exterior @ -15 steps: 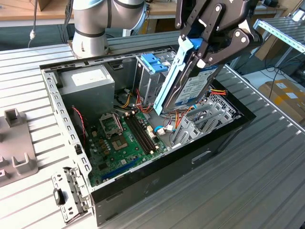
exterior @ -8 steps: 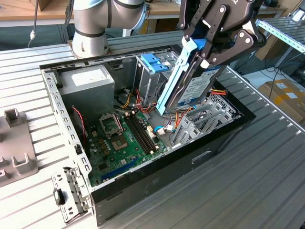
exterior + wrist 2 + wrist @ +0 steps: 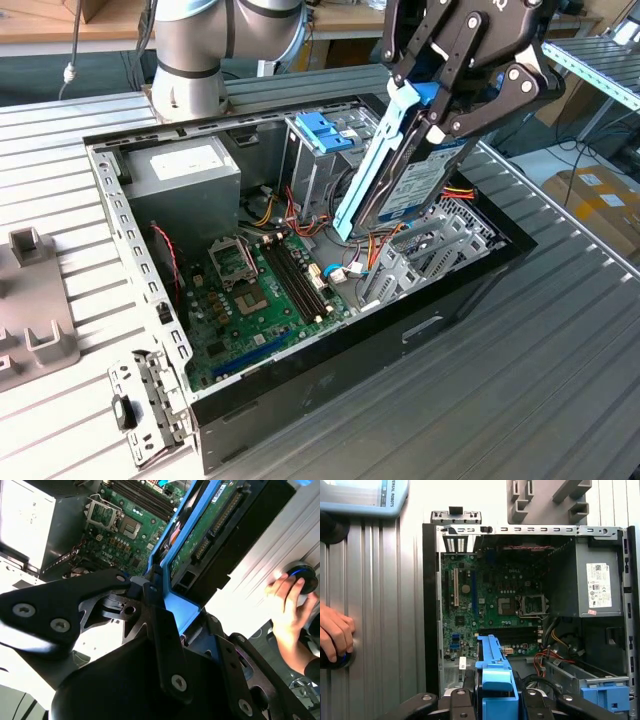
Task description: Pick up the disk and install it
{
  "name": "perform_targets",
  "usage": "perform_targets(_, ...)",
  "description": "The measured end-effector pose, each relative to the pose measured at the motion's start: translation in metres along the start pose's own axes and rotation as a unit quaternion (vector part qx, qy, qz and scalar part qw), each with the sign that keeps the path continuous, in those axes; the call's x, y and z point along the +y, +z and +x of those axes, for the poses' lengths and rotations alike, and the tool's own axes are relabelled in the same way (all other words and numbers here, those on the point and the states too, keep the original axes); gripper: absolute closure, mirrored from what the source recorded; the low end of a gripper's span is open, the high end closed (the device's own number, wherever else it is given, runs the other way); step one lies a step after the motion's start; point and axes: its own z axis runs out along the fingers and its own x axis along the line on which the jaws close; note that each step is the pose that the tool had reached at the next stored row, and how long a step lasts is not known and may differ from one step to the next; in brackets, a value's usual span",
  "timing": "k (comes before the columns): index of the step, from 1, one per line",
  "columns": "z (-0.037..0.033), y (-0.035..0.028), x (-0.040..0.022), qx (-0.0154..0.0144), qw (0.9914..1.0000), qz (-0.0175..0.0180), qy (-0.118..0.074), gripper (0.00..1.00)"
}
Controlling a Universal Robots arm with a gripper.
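At the exterior view's left, a grey plastic fixture [image 3: 30, 300] sits on the ribbed metal table [image 3: 560, 400]. Next along is the open computer case [image 3: 400, 340], lying on its side. The power supply [image 3: 185, 172] is in the back corner and the green motherboard [image 3: 265, 300] lies flat on its floor. Then comes the metal drive cage [image 3: 305, 175], standing upright with a blue plastic bracket [image 3: 325, 130] on top.

Just beside it, towards the exterior view's right, here's the disk [image 3: 405, 185]. It's steeply tilted, lower end dipping into the case above the cables [image 3: 385, 245], upper end raised clear of it. The gripper [image 3: 432, 105] has its black fingers clamped tight on that upper end, biting on the bright blue carrier frame. In the second wrist view the disk [image 3: 200, 535] shows its green circuit board inside the blue frame, pinched in the gripper [image 3: 156, 597].

Further towards the exterior view's right, a cardboard box [image 3: 598, 195] lies beyond the table edge. And in both wrist views a person's hand [image 3: 335, 632] rests on a round black knob [image 3: 306, 577] — on the table, outside the case.
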Motion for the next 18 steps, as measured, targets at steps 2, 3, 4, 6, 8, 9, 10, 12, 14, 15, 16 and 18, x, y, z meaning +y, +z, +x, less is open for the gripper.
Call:
perform_targets(2, 0.0005, 0.0001, -0.0016, 0.0, 1.0, 0.0, 0.0, 0.63)
perform_targets(3, 0.0009, 0.0001, -0.0027, 0.0, 1.0, 0.0, 0.0, 0.63)
perform_targets(4, 0.0014, 0.0002, -0.0039, 0.0, 1.0, 0.0, 0.0, 0.63)
perform_targets(6, 0.002, 0.0002, -0.0052, 0.0, 1.0, 0.0, 0.0, 0.63)
perform_targets(8, 0.0026, 0.0003, -0.0065, 0.0, 1.0, 0.0, 0.0, 0.63)
perform_targets(9, 0.0029, 0.0003, -0.0071, 0.0, 1.0, 0.0, 0.0, 0.63)
perform_targets(10, 0.0032, 0.0003, -0.0077, 0.0, 1.0, 0.0, 0.0, 0.63)
perform_targets(12, 0.0037, 0.0004, -0.0092, 0.0, 1.0, 0.0, 0.0, 0.63)
perform_targets(14, 0.0045, 0.0005, -0.0117, 0.0, 1.0, 0.0, 0.0, 0.63)
perform_targets(15, 0.0051, 0.0006, -0.0131, 0.0, 1.0, 0.0, 0.0, 0.63)
perform_targets(16, 0.0055, 0.0006, -0.0143, 0.0001, 1.0, 0.0, 0.0, 0.63)
perform_targets(18, 0.006, 0.0007, -0.0156, 0.0, 1.0, 0.0, 0.0, 0.63)
